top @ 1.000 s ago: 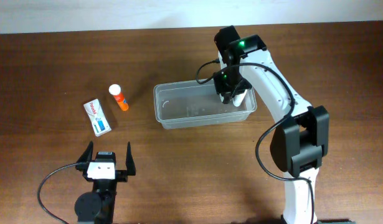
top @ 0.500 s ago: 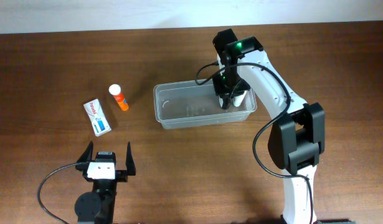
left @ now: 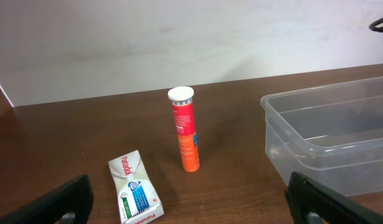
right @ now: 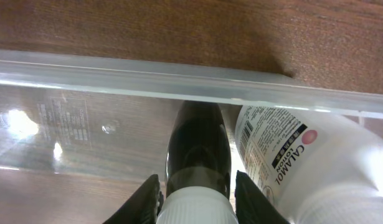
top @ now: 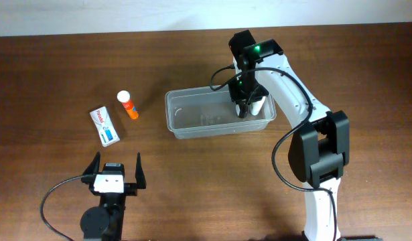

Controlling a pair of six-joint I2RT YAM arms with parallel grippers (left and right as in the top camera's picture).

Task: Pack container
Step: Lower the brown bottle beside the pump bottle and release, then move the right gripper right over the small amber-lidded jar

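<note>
The clear plastic container [top: 192, 124] lies mid-table; its rim [right: 116, 78] crosses the right wrist view. My right gripper [top: 246, 107] reaches down into its right end. Its fingers [right: 147, 199] hug the white cap of a dark bottle [right: 198, 143], which stands on the container floor. A white Calamol lotion bottle [right: 303, 162] lies right beside it, inside the container. An orange tube with a white cap [top: 128, 105] stands upright left of the container, and a white and blue box [top: 106, 126] lies flat nearby. My left gripper [top: 116, 167] is open and empty, near the front edge.
In the left wrist view the orange tube [left: 186, 134] and the box [left: 136, 190] sit ahead of the open left gripper [left: 191, 208], with the container [left: 316, 124] to the right. A pale wall backs the brown wooden table [top: 58, 67].
The right arm shifted slightly left and down inside the container over the last second. The left arm, tube and box have not moved.
</note>
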